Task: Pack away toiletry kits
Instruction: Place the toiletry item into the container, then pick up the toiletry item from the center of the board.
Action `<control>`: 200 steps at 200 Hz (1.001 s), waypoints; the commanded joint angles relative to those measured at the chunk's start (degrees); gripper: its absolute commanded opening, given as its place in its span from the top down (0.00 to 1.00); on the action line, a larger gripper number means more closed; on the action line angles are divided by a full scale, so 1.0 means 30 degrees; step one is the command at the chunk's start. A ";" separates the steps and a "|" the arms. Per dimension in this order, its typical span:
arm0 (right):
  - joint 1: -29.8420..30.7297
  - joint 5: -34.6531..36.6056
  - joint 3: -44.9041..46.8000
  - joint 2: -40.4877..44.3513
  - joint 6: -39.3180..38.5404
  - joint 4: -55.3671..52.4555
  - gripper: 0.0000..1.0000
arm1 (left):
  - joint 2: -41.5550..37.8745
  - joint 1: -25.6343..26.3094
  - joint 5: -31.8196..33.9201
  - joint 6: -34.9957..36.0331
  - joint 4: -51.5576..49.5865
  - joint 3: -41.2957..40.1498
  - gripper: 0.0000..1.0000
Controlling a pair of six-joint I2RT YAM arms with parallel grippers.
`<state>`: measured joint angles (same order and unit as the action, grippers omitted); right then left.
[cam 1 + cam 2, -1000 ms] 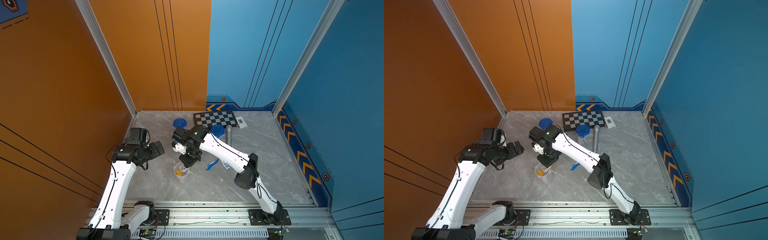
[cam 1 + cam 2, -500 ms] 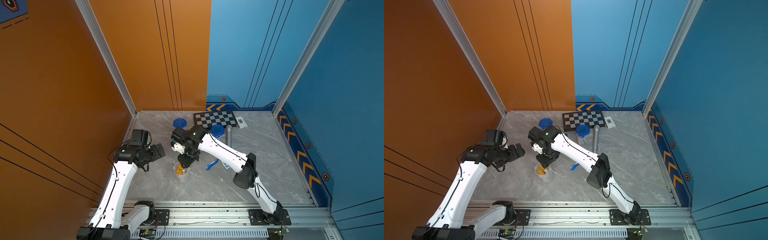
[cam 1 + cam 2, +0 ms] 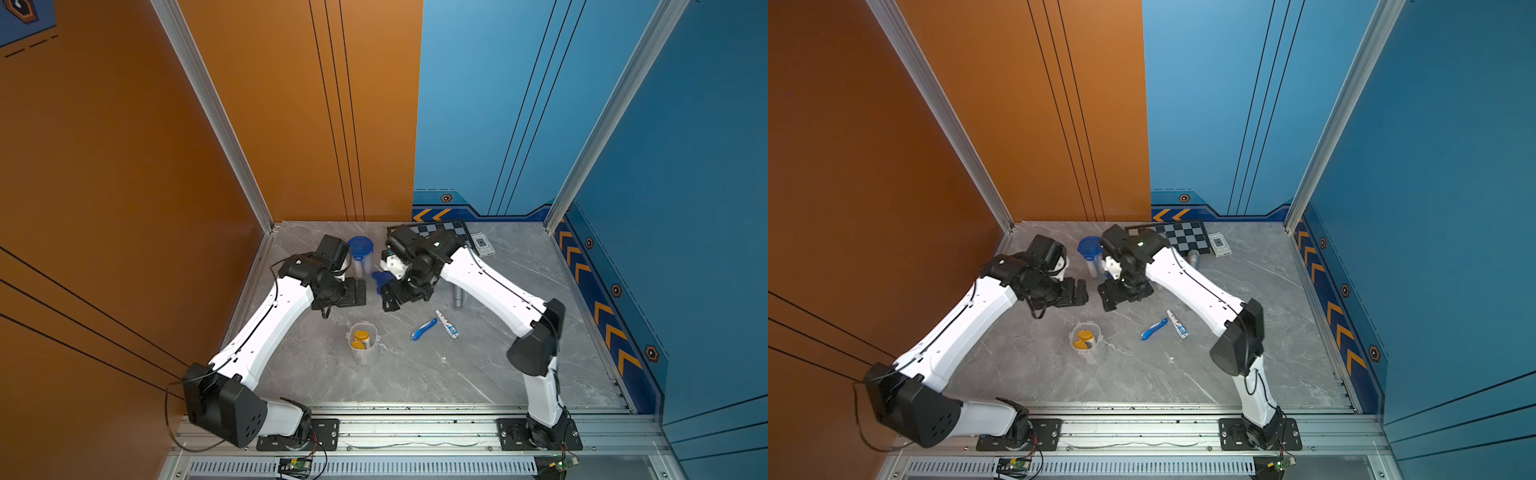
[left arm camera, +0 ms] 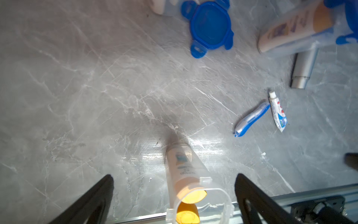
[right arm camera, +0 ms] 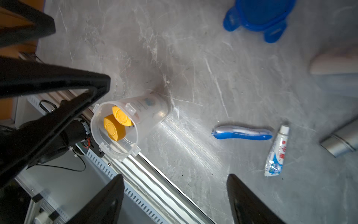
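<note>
Left fingers (image 4: 93,197) are spread wide and hold nothing. The open cup (image 4: 193,184) stands on the desk (image 4: 96,97), clear of them. Right fingers (image 5: 108,197) are likewise wide apart and empty.

The right wrist view lets me look into the cup mouth: two bottles (image 5: 116,124) side by side, yellow caps up.

Toothbrush (image 3: 424,328) and toothpaste tube (image 3: 448,324) lie just beside each other on the desk, to the cup's right and outside it.

Loose lid (image 4: 210,27) lies flat. In both top views the right arm half hides it.

Back lidded cup (image 3: 360,253) stands by the left wrist.

At its blurred edge the left wrist view shows what I take for a second lidded cup (image 4: 296,29) with a bottle inside. The top views hide it.
</note>
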<state>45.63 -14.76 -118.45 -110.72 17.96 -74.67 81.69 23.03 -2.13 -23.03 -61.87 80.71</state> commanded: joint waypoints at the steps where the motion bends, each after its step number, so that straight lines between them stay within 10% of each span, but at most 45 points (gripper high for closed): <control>1: -0.2400 0.0784 0.5625 0.4351 0.2685 0.2130 0.12 | 0.1776 0.1896 0.0515 0.1887 -0.1015 0.2158 0.01; 46: -0.8718 0.0343 1.5504 1.0441 0.4215 0.5313 0.05 | 0.6598 0.5846 -0.1288 0.3226 -0.1694 0.6524 0.09; 99: -0.9560 0.0436 1.8131 1.1599 0.4604 0.6211 0.04 | 1.2740 0.8927 0.1178 0.4862 -0.2903 1.0839 0.13; 200: -1.1272 -0.0351 1.9319 1.3093 0.4141 0.5903 0.04 | 1.6970 0.9506 0.2168 0.6348 -0.1702 1.1791 0.36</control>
<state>13.02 -15.00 -61.54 -73.34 30.33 -56.75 130.37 51.13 3.03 -5.58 -66.76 114.24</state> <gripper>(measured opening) 0.960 0.675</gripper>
